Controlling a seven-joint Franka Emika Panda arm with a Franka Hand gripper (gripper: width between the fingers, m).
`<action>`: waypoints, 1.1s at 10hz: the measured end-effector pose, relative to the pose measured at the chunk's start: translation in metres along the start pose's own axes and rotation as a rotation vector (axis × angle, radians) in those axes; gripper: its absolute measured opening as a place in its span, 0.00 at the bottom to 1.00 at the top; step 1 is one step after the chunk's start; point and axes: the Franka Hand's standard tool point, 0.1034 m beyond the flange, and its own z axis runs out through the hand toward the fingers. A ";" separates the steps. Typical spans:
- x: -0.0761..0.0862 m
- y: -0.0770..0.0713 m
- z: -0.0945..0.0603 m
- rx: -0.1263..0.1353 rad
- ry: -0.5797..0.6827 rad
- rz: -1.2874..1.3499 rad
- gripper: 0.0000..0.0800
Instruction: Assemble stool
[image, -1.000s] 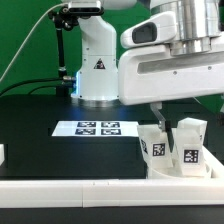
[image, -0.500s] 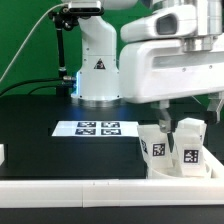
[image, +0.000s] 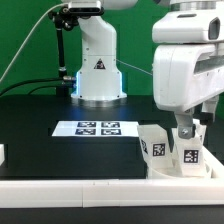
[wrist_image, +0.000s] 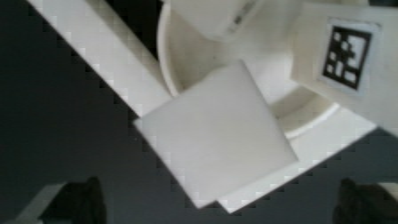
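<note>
Two white blocky stool legs (image: 156, 149) (image: 190, 150) with black-and-white tags stand close together at the exterior view's right front. My gripper (image: 192, 128) hangs just above the right one, its fingers partly hiding it. In the wrist view a leg's flat white face (wrist_image: 217, 132) fills the middle, one corner pointing down between my two dark fingertips (wrist_image: 75, 202). My gripper (wrist_image: 226, 205) is open wide and touches nothing. A tagged white part (wrist_image: 347, 55) and a curved white rim (wrist_image: 175, 55), perhaps the seat, lie behind the leg.
The marker board (image: 98, 128) lies on the black table in the middle. A long white border bar (image: 90, 190) runs along the front edge and shows diagonally in the wrist view (wrist_image: 89, 45). A small white piece (image: 2, 153) sits at the left edge. The robot base (image: 98, 70) stands behind.
The arm has moved toward the exterior view's right, so the gripper now hangs over the right leg rather than between the two legs. The parts have not moved.
</note>
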 end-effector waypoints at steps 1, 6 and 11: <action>-0.001 0.000 0.002 -0.004 -0.009 -0.061 0.81; 0.001 -0.014 0.031 0.018 -0.056 -0.079 0.81; -0.002 -0.013 0.032 0.013 -0.058 0.184 0.42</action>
